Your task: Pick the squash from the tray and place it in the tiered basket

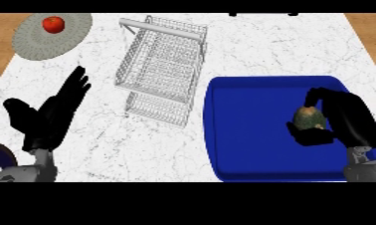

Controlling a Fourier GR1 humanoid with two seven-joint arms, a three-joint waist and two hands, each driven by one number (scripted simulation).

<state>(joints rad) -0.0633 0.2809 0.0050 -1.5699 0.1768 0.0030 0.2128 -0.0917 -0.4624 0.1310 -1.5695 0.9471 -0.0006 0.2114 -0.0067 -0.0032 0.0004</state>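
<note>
The right robot hand (339,119) is curling around the squash (309,118) over the blue tray (249,134); the left robot hand (51,112) is resting open near the table's left edge.

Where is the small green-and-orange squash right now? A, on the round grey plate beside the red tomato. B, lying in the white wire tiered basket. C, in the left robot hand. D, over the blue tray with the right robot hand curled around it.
D: the green-and-orange squash sits inside the curled fingers of the right robot hand, over the blue tray.
</note>
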